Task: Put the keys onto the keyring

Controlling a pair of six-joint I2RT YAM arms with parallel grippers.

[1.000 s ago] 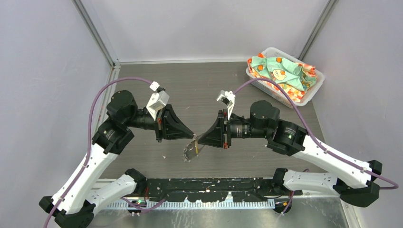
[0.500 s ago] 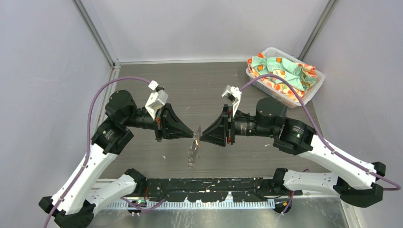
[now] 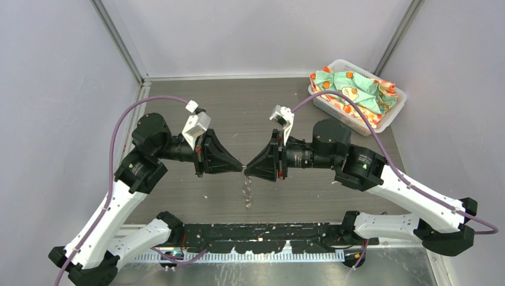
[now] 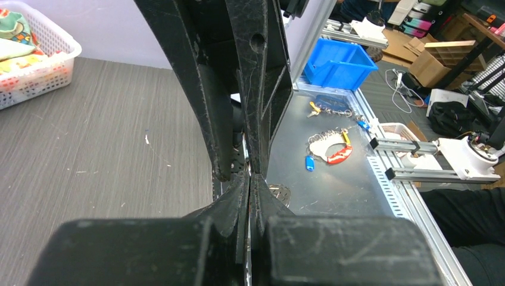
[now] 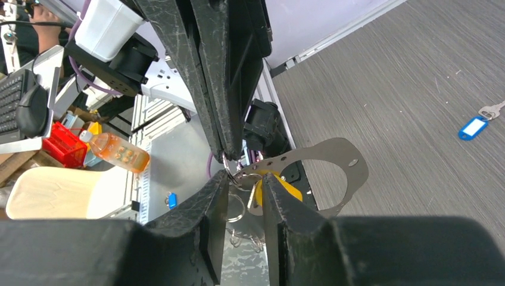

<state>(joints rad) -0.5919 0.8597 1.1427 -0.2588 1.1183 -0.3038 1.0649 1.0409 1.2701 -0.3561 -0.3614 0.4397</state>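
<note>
Keyring (image 3: 246,190) now narrower, hanging lengthwise straight down

The right hand (image 3: 247,169) has opened and shifted slightly farther, meeting the left hand (image 3: 240,168); the keyring (image 3: 246,190) now hangs straight down.

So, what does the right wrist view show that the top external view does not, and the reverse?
Only the right wrist view: a blue-headed key lying on the table, a yellow key head just behind the right pincer, and a bottle of orange liquid beyond the table edge.
Only the top external view: the white basket of patterned cloth, and both arms whole.
Both: the left pincer and the right pincer meeting tip to tip, with the grey keyring at their tips.
</note>
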